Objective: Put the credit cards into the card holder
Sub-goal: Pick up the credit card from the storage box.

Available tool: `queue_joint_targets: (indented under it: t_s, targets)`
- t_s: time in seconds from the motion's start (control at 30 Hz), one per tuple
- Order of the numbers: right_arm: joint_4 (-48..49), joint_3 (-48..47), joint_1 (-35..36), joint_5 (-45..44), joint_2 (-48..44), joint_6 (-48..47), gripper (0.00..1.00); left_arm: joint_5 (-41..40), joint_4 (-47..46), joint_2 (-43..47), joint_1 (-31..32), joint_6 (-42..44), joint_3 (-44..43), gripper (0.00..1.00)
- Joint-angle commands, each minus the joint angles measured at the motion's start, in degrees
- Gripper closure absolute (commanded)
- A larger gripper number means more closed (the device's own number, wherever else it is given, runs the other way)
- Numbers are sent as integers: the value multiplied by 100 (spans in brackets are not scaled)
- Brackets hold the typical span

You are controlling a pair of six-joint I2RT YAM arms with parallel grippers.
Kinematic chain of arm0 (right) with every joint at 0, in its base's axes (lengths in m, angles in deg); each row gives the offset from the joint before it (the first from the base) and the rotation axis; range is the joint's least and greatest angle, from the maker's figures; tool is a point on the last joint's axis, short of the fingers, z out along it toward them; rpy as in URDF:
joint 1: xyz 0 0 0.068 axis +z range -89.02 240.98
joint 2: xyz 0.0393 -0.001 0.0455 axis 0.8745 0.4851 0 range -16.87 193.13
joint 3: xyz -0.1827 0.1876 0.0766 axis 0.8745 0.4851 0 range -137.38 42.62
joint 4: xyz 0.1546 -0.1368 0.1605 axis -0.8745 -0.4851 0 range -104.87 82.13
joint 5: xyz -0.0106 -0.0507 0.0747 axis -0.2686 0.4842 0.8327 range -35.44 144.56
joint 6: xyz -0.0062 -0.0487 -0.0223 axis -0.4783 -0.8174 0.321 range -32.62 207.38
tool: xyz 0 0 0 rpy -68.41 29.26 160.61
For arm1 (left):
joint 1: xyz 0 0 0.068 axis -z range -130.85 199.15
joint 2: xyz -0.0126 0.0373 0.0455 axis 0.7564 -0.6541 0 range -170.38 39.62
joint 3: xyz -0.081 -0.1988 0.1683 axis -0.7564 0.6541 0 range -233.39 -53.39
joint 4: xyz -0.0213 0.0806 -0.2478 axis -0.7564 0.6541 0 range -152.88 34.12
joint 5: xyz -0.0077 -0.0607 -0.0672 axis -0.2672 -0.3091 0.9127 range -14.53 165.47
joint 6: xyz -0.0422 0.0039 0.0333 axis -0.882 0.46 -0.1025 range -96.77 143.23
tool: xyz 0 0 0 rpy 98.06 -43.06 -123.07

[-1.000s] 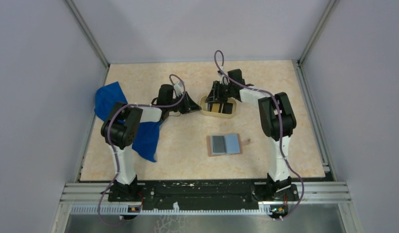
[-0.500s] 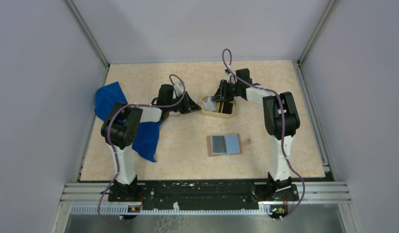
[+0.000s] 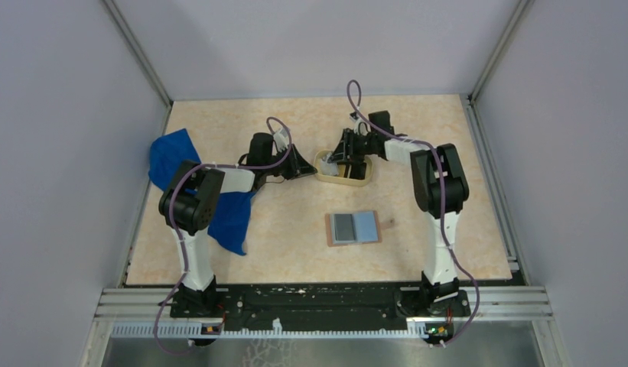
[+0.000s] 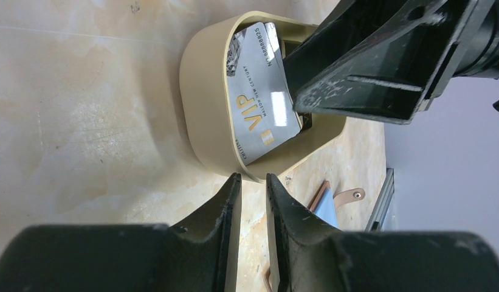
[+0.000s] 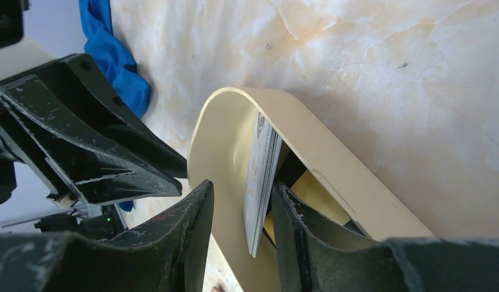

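Card (image 4: 259, 91) is propped on edge in tray (image 4: 201, 91): judged light, stiff, slick, best pinched across its faces. Right jaws are spread astride it; left jaws are slightly parted, empty.

An oval tan tray (image 3: 345, 182) with a raised rim sits toward the far middle of the marbled beige table (image 3: 287, 252). A blue cloth (image 3: 170, 157) lies crumpled along the left edge, well apart from the tray. Grey walls (image 3: 66, 153) enclose the table; a black rail (image 3: 318, 298) runs along its near edge.
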State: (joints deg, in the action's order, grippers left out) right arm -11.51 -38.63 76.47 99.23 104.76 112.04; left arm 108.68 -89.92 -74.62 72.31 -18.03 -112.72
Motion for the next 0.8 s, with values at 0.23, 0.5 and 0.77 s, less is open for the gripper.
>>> queue_joint_targets:
  t_s: [0.23, 0.5, 0.77]
  targets:
    - [-190, -289, 341, -236, 192, -330, 59, 62, -247, 55, 49, 103, 0, 73]
    - [-396, -498, 341, -377, 368, -430, 60, 46, -349, 118, 49, 105, 92, 73]
    - [-357, -549, 324, -173, 323, -281, 63, 32, -404, 147, 49, 103, 144, 73]
